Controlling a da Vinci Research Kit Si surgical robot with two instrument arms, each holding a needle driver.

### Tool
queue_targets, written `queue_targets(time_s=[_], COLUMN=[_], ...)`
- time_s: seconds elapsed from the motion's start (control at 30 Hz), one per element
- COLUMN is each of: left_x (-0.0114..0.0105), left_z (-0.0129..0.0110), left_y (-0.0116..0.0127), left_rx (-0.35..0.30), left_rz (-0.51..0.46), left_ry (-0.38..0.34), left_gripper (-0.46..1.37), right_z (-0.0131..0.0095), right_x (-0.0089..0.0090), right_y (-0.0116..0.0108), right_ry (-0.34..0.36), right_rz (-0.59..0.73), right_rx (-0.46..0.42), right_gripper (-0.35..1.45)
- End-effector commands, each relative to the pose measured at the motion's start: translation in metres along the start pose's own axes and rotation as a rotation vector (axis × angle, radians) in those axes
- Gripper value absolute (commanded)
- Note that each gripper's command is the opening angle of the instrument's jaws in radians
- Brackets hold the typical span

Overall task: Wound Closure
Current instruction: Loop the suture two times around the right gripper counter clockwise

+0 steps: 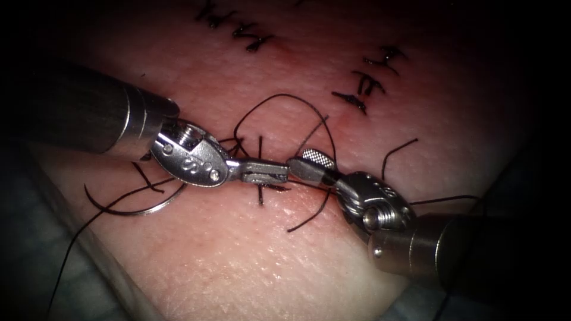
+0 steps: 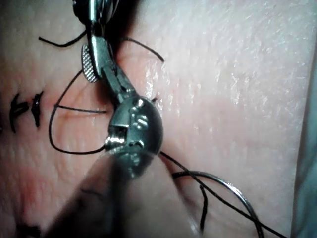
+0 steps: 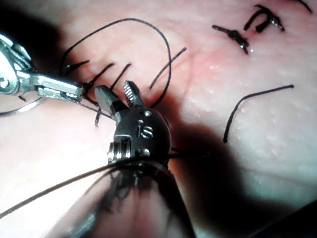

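My left tool [image 1: 270, 171] comes in from the left with its jaws shut on a strand of thread [image 1: 309, 183] over the stitch line. My right tool [image 1: 303, 161] faces it tip to tip with its jaws open and nothing between them; its ridged pad [image 1: 315, 157] faces up. In the right wrist view the right tool [image 3: 116, 89] gapes beside the left tool's tip [image 3: 72, 92]. A thread loop [image 1: 285, 95] arcs above both tools. The curved needle [image 1: 148, 209] lies free on the tissue [image 1: 238, 261], left of the cut under the left tool's wrist, and also in the left wrist view [image 2: 233, 191].
Finished stitches [image 1: 363, 89] with short dark ends sit at the upper right, more [image 1: 250, 35] at the top. A cut end of thread [image 1: 398, 151] lies right of the tools. The needle's thread trails off the tissue's left edge [image 1: 65, 261].
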Motion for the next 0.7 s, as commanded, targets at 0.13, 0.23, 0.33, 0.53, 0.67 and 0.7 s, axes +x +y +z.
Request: queue_targets(time_s=[0.13, 0.23, 0.33, 0.53, 0.67, 0.7], left_x=[-0.0001, -0.0006, -0.0010, -0.0012, -0.0006, -0.0005], left_z=[-0.0017, -0.0033, -0.0041, -0.0047, -0.0047, -0.0047], left_y=[-0.0004, -0.0007, -0.0009, -0.0017, -0.0024, -0.0025], left_rx=[0.004, 0.012, 0.015, 0.024, 0.022, 0.021], left_rz=[-0.003, -0.003, -0.003, -0.008, -0.015, -0.016], left_ry=[-0.014, -0.032, -0.040, -0.059, -0.064, -0.065], left_gripper=[-0.35, -0.35, -0.35, -0.35, -0.35, -0.35], right_z=[-0.0018, -0.0038, -0.0052, -0.0083, -0.0087, -0.0087], right_x=[-0.0002, -0.0002, 0.0000, -0.0010, -0.0017, -0.0018], right_y=[-0.0014, -0.0032, -0.0046, -0.0082, -0.0096, -0.0097], right_ry=[-0.003, 0.002, 0.015, 0.000, 0.001, 0.000], right_rz=[-0.011, -0.022, -0.021, -0.077, -0.209, -0.215], right_rx=[0.023, 0.052, 0.079, 0.205, 0.249, 0.256], right_gripper=[0.58, 0.52, 0.50, 0.13, 0.29, 0.30])
